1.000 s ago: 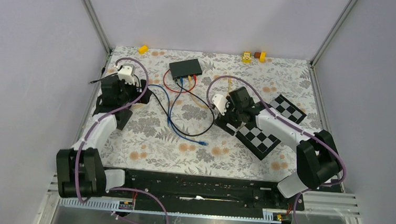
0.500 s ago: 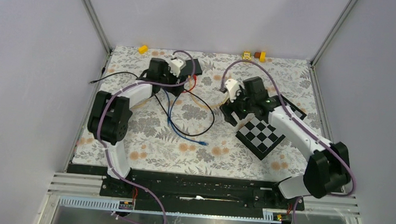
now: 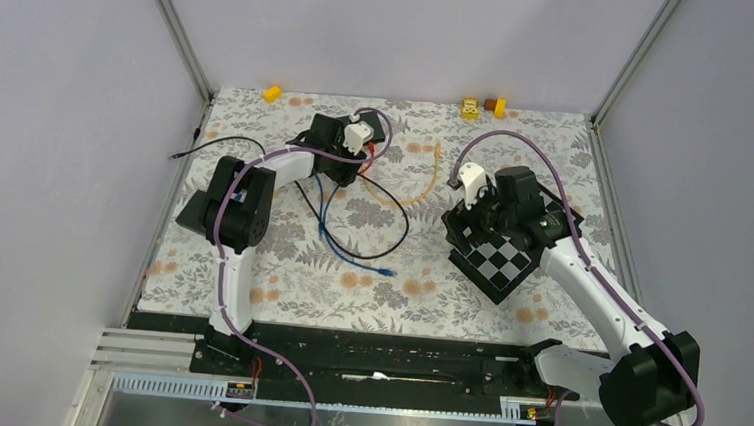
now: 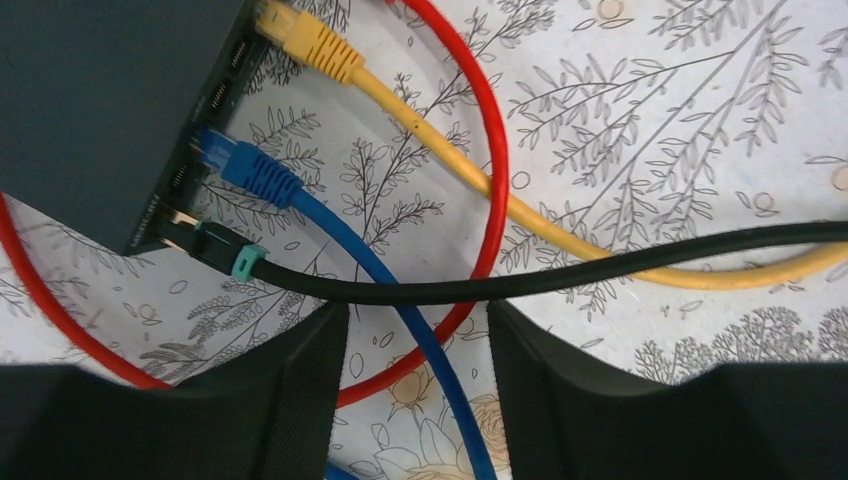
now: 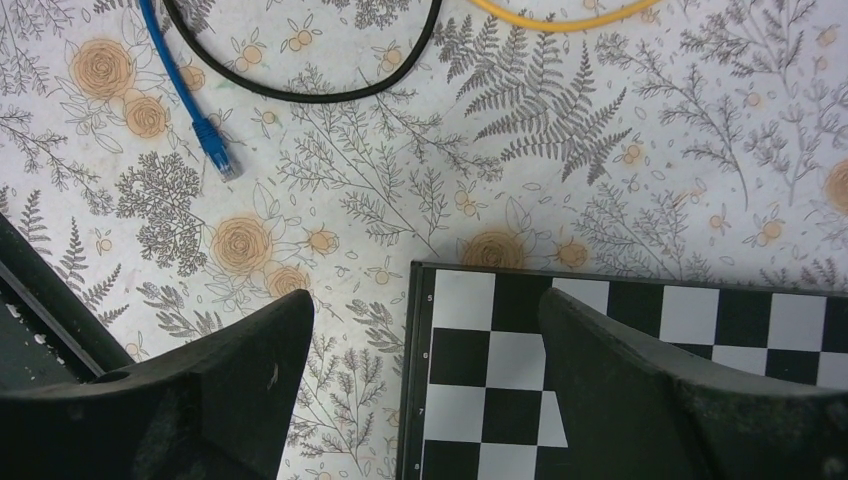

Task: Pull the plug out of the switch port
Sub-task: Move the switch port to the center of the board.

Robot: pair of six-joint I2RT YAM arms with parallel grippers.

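Note:
The dark switch (image 4: pixel 90 100) fills the top left of the left wrist view. Three plugs sit in its ports: a yellow plug (image 4: pixel 300 35), a blue plug (image 4: pixel 245 170) and a black plug with a teal clip (image 4: pixel 215 248). A red cable (image 4: pixel 490 150) loops past them. My left gripper (image 4: pixel 415 320) is open and empty, just short of the black cable, with the blue and red cables between its fingers. In the top view the left gripper (image 3: pixel 342 158) covers most of the switch. My right gripper (image 5: pixel 425 310) is open and empty over the corner of a checkerboard (image 5: pixel 620 380).
The checkerboard (image 3: pixel 498 267) lies right of centre. A loose blue cable end (image 3: pixel 384 272) and black cable loop (image 3: pixel 397 229) lie mid-table; a yellow cable (image 3: pixel 425 191) curves beside them. Yellow blocks (image 3: pixel 272 93) (image 3: pixel 484 106) sit at the back edge.
My left arm has swung from the left side of the table over to the switch. My right arm has risen a little over the checkerboard.

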